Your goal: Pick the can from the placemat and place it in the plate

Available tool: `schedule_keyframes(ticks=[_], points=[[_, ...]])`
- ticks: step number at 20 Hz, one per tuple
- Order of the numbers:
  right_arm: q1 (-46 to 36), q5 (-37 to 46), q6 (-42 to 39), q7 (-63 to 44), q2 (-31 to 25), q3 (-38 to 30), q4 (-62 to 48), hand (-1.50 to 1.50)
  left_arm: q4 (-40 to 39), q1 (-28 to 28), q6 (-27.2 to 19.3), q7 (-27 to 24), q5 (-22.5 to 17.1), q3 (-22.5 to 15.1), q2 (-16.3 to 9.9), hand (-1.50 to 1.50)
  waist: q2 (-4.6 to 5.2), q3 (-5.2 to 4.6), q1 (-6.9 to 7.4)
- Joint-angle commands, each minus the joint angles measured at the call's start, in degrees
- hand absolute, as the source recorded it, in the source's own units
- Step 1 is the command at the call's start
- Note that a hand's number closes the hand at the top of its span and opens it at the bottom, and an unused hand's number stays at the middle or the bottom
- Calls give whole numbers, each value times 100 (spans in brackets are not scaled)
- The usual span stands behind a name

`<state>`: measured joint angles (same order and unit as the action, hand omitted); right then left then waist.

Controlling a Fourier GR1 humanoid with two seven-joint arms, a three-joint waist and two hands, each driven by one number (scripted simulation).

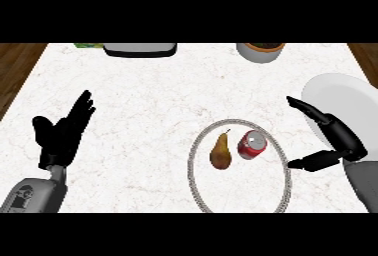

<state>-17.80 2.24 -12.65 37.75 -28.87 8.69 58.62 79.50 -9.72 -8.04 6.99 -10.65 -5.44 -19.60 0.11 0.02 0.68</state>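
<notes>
Head view looks steeply down on a pale surface (148, 100) with faint marble-like veining, edged by dark wood at both sides. Near the middle lies the placemat (196, 170), an oval with a grey, rope-like rim and a centre much the same colour as the stone. On it the can (252, 145) stands upright, a red cylinder with a silvery top, and just beside it to the left is a brownish-yellow pear (220, 152), stem pointing up the view. The two are close but I cannot tell whether they touch.

Over at the right, the right hand (334, 140) sits just off the mat's edge, black fingers (310, 111) stretched wide and thumb spread below, holding nothing. Behind it a smooth white plate (347, 95) reaches the right edge.

At the left, the left hand (63, 132) rests open, fingers straight and pointing up.

Along the far edge stand a flat grey and black object (140, 49) and a rounded grey bowl (260, 51) with a brown inside.
</notes>
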Motion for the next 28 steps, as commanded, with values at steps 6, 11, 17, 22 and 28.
schedule_keyframes(ticks=[6,11,17,22,28], points=[[-302,601,-412,-1337,-244,178,877,-150,-323,-411,170,208,59,360,-5,0,-11,-6,-72],[-181,1123,-651,-1756,-272,503,1025,-150,-336,32,317,-118,86,335,162,0,-9,-5,-61],[-177,2172,-153,-2099,-77,826,1024,-150,29,-6,37,76,384,196,391,0,-13,-2,-52],[-447,2546,-455,-2753,239,949,1124,-150,341,517,351,19,288,346,276,0,-19,-3,-27],[-430,2886,-1048,-2825,316,901,1129,-150,505,165,354,397,488,426,316,0,-17,-2,-47]])
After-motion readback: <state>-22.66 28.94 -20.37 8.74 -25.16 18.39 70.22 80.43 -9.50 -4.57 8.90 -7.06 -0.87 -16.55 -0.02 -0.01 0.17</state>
